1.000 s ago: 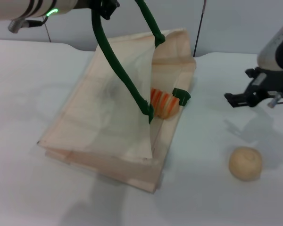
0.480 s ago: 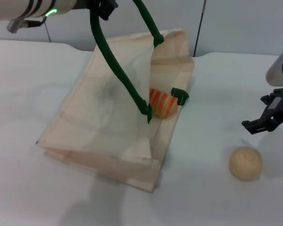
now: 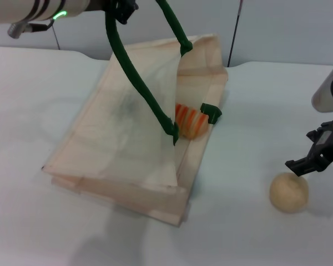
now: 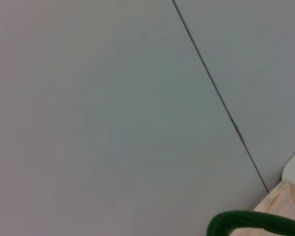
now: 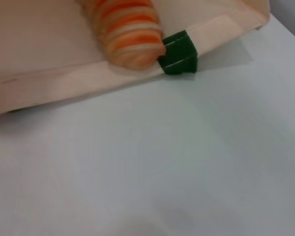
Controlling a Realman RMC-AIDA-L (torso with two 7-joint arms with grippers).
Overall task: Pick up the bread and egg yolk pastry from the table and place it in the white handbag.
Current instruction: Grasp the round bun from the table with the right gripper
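Observation:
The white handbag point(image 3: 127, 144) lies on the table with its mouth held open. My left gripper point(image 3: 122, 8) is at the top edge, shut on one dark green handle point(image 3: 139, 83) and lifting it. The bread point(image 3: 190, 121), tan with orange stripes, lies inside the bag's mouth; the right wrist view shows the bread point(image 5: 128, 34) beside a green handle tab point(image 5: 179, 53). The egg yolk pastry point(image 3: 288, 192) rests on the table at the right. My right gripper point(image 3: 315, 153) hangs open just above and behind it, not touching.
The white table point(image 3: 244, 233) runs to a grey wall at the back. A thin dark seam runs down the wall behind the bag. The left wrist view shows mostly wall, a bit of the green handle point(image 4: 250, 223) and a corner of the bag.
My right gripper has moved from farther behind the pastry toward the near right and lower, ending close over the pastry. The left gripper, bag and bread have stayed put.

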